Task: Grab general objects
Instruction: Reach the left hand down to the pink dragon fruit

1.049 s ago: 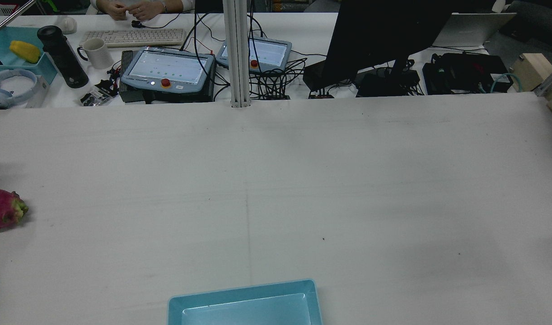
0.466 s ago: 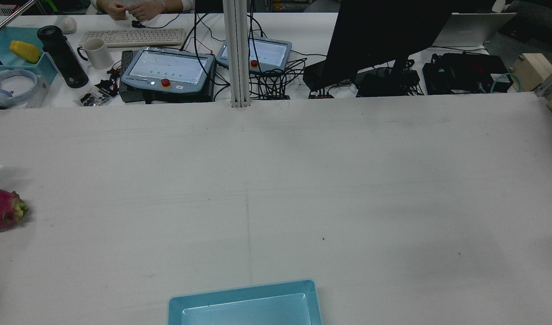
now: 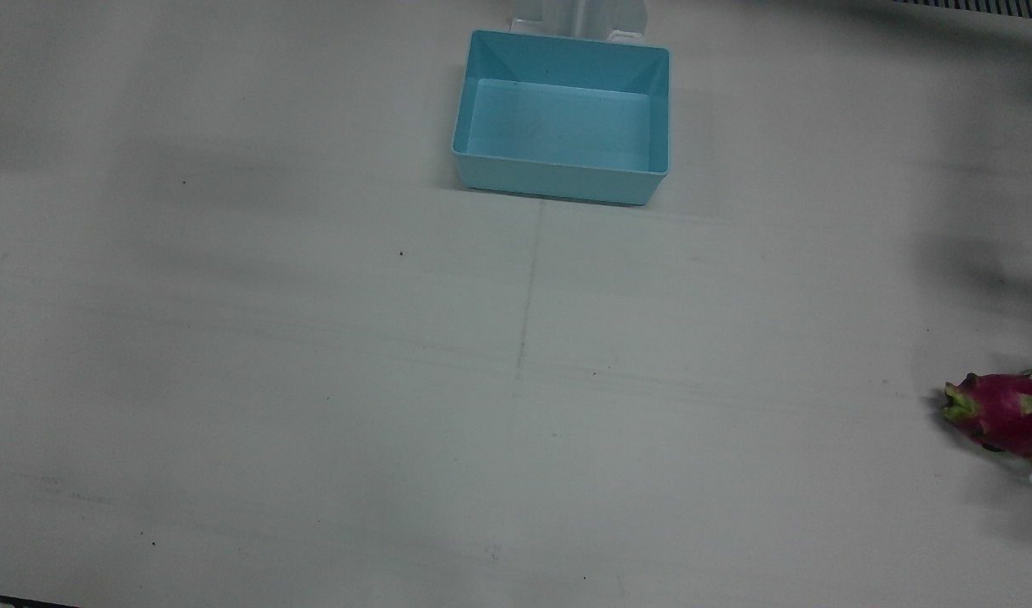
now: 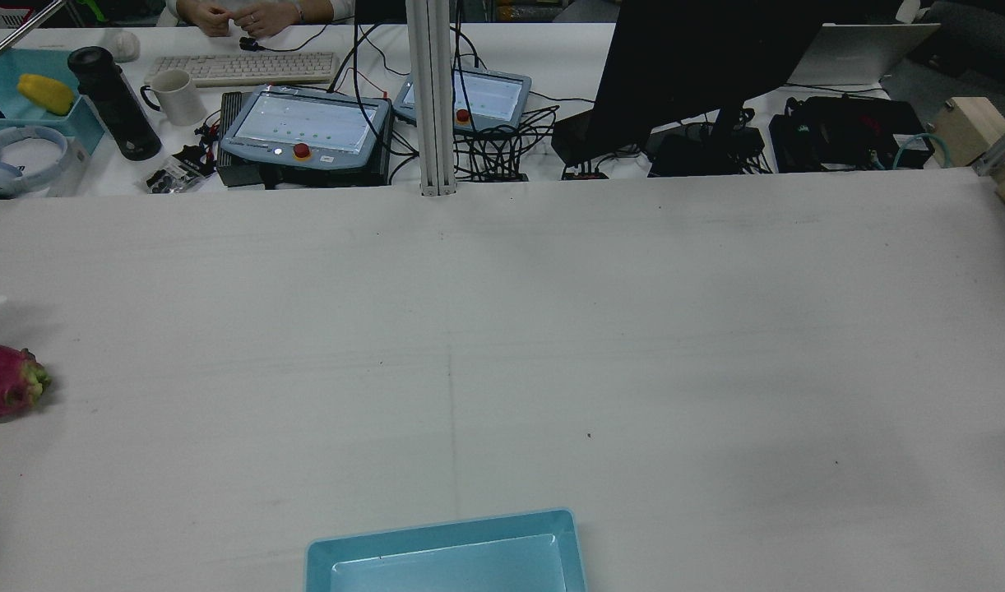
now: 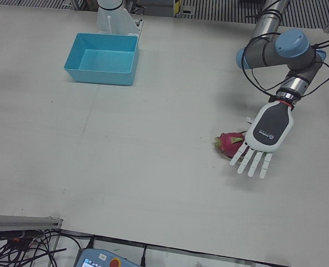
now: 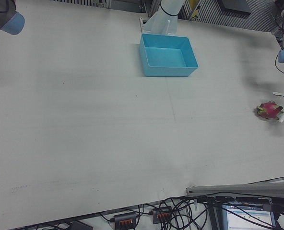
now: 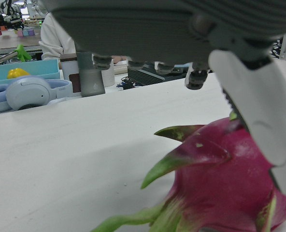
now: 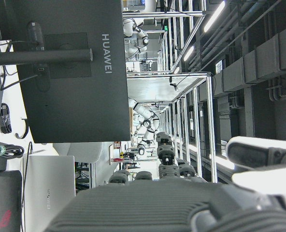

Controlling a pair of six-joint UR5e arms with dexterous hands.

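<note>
A pink dragon fruit (image 5: 230,141) with green scales lies on the white table, far out on the robot's left side; it also shows at the edge of the rear view (image 4: 5,385) and the front view (image 3: 1002,411). My left hand (image 5: 263,137) hovers palm down over its outer side, open, fingers spread past it. In the left hand view the fruit (image 7: 220,188) fills the lower right and a finger (image 7: 259,111) runs down right beside it; I cannot tell if they touch. The right hand (image 8: 181,205) is raised, facing a monitor, and holds nothing.
An empty light-blue bin (image 3: 558,176) stands at the robot's side of the table, near the middle (image 5: 100,75). Behind the table's far edge are teach pendants (image 4: 305,123), a monitor (image 4: 683,66), cables and a seated person (image 4: 239,12).
The left hand's white fingertips have come into the rear view at the left edge, just beyond the dragon fruit. The fruit has not moved.
</note>
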